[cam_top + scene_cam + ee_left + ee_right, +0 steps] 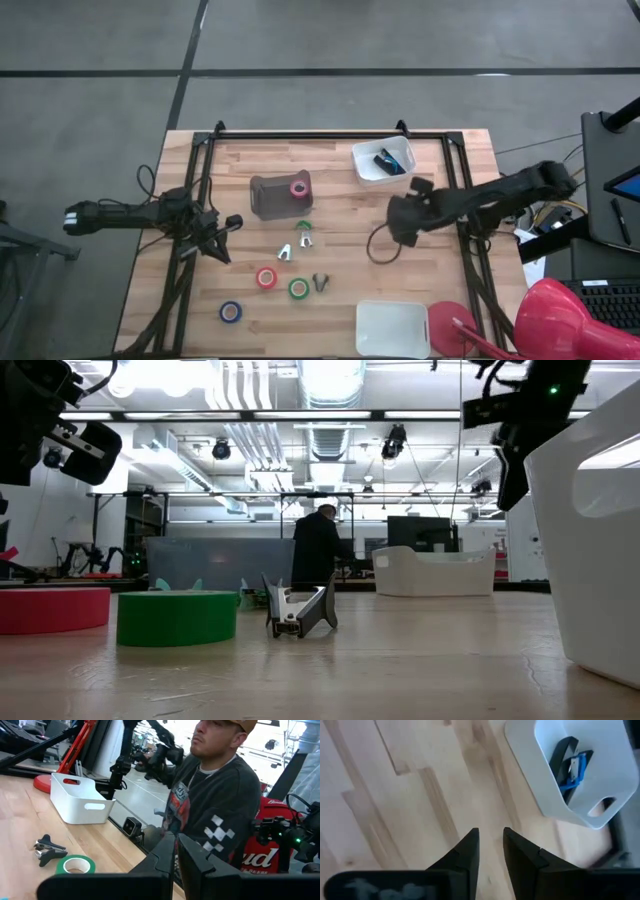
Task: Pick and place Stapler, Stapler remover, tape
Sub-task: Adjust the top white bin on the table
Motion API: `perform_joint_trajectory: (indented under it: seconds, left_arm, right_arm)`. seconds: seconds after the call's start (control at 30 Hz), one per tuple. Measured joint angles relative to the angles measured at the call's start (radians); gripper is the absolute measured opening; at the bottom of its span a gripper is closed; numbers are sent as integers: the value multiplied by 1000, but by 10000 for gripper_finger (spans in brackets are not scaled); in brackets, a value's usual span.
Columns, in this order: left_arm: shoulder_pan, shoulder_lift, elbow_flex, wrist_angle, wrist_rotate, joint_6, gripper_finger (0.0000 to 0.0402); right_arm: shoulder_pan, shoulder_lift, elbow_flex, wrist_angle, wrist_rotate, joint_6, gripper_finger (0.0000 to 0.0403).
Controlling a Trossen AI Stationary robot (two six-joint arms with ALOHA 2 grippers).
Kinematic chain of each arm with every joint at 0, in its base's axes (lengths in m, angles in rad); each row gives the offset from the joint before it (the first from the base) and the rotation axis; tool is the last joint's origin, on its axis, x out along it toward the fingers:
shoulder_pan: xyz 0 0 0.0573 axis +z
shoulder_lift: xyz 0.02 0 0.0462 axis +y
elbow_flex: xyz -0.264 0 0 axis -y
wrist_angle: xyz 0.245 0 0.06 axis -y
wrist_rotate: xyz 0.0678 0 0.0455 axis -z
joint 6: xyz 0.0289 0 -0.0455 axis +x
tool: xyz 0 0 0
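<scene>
The blue and black stapler (386, 160) lies in the far white bin (366, 172), also in the right wrist view (570, 767). Pink tape (298, 188) sits on a grey box (272, 196). Red tape (266, 277), green tape (298, 288) and blue tape (231, 312) lie flat on the table. A dark staple remover (321, 282) rests beside the green roll, with two more removers (285, 250) farther back. My left gripper (230, 226) hovers shut at the table's left. My right gripper (491, 837) hangs over bare wood beside the far bin, its fingers slightly apart.
A second white bin (392, 328) stands at the near edge, with a red object (555, 320) to its right on the table. A person (215, 810) stands beyond the table's near side. Bare wood lies between the far bin and the tapes.
</scene>
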Motion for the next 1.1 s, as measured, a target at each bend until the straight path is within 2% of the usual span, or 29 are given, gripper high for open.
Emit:
perform_joint_trajectory:
  seconds: [0.27, 0.47, 0.6, 1.1]
  left_arm:
    - [0, 0, 0, 0, 0, 0, 23]
    - [0, 0, 0, 0, 0, 0, 23]
    - [0, 0, 0, 0, 0, 0, 23]
    - [0, 0, 0, 0, 0, 0, 23]
  right_arm:
    - [-83, -307, -178, 225, -18, -27, 54]
    - [-162, -432, -244, 335, -36, -27, 47]
    - [-213, -460, -291, 439, -42, -31, 47]
    - [-360, -460, -377, 609, -61, -43, 47]
